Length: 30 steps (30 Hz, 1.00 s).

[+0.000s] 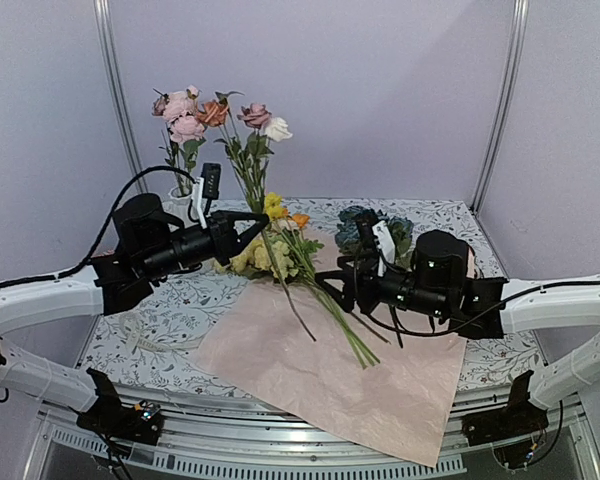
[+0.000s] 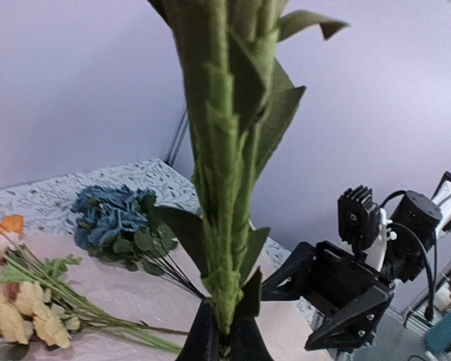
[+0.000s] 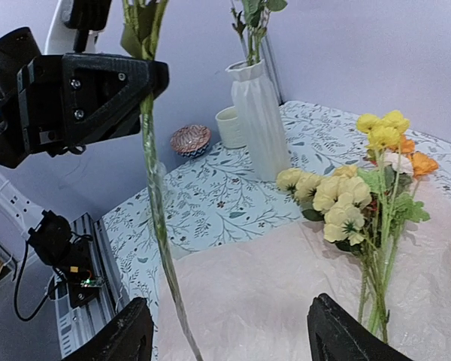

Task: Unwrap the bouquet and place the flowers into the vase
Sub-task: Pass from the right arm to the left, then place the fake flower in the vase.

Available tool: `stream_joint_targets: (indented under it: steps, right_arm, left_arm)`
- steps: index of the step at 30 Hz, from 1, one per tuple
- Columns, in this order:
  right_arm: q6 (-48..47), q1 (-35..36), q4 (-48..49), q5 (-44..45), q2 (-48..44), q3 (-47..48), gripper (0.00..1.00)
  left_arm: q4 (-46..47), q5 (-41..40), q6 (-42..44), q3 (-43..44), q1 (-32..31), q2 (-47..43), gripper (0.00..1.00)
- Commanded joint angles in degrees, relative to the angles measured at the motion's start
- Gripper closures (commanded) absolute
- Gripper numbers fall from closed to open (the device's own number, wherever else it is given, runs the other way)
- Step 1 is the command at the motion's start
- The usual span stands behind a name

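- Nearest in the left wrist view, a leafy green stem (image 2: 225,188) rises from the bottom edge, pinched between the left gripper (image 2: 225,342) jaws, which are pressed together on it.
- From above, that stem leans slightly. Its salmon-orange, pink and white blooms (image 1: 264,120) stand high above the left gripper, and its long lower part slants down over the wrapping paper (image 1: 360,390). Whether its tip touches the sheet cannot be told.
- The right gripper (image 3: 233,338) jaws are spread wide and grip nothing. In the right wrist view, the lower stem passes down between the two fingers (image 3: 124,331), close to the one at the picture's left, with a visible gap.
- The remaining flowers lie loose on the pale pink paper. The yellow and cream cluster (image 3: 338,203) has orange heads (image 3: 421,162) beside it. The blue-teal cluster (image 2: 109,218) is farther toward the right arm. Their stems fan toward the near edge.
- The vase (image 3: 259,120), white and ribbed, stands upright on the tabletop (image 1: 160,320) at the back left. It is behind the left gripper and off the paper. Pink blooms (image 1: 185,115) stand above it, with green stems in its mouth.
- A short cream mug (image 3: 229,126) stands just beside the vase, and a small patterned bowl (image 3: 190,139) sits beyond it.
- The paper is spread flat, one corner hanging past the near tabletop edge.
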Motion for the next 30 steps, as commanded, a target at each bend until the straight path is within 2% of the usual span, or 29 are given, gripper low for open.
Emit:
stream_joint_targets:
  steps: [1, 3, 6, 9, 15, 19, 20, 24, 30]
  right_arm:
    - [-2.9, 0.0, -0.2, 15.7, -6.5, -3.5, 0.25]
    - [-4.4, 0.0, -0.1, 20.9, -8.4, -5.1, 0.2]
    - [-7.5, -0.4, 0.6, 26.0, -9.7, -7.3, 0.16]
    - [-11.8, -1.4, 2.0, 27.2, -9.2, -8.9, 0.16]
    - [-17.7, -3.0, 10.1, 29.6, -5.9, -13.3, 0.15]
    - [-17.3, -4.4, 16.6, 29.8, -3.8, -17.5, 0.04]
    - [-17.2, -4.5, 16.9, 29.8, -3.2, -17.6, 0.01]
    - [-17.2, -4.6, 16.0, 29.6, -1.5, -16.2, 0.01]
    - [-17.3, -4.6, 15.4, 28.7, 0.3, -15.0, 0.01]
  left_arm:
    - [-16.2, -14.7, 13.8, 6.1, 1.5, -6.2, 1.0]
    - [-19.8, -22.4, 17.0, 8.7, 2.5, -7.7, 1.0]
    - [-22.2, -34.3, 17.6, 12.1, 5.4, -8.5, 1.0]
    - [-20.5, -40.1, 18.8, 14.7, 9.7, -8.6, 1.0]
    - [-14.1, -42.6, 27.8, 20.0, 14.3, -7.6, 1.0]
    - [-12.9, -44.2, 32.5, 24.4, 16.4, -5.8, 1.0]
    - [-12.8, -44.4, 33.5, 25.4, 16.7, -5.4, 1.0]
    - [-12.0, -44.6, 36.4, 27.8, 18.1, -3.9, 1.0]
    - [-9.0, -43.5, 37.1, 26.7, 19.9, -2.3, 1.0]
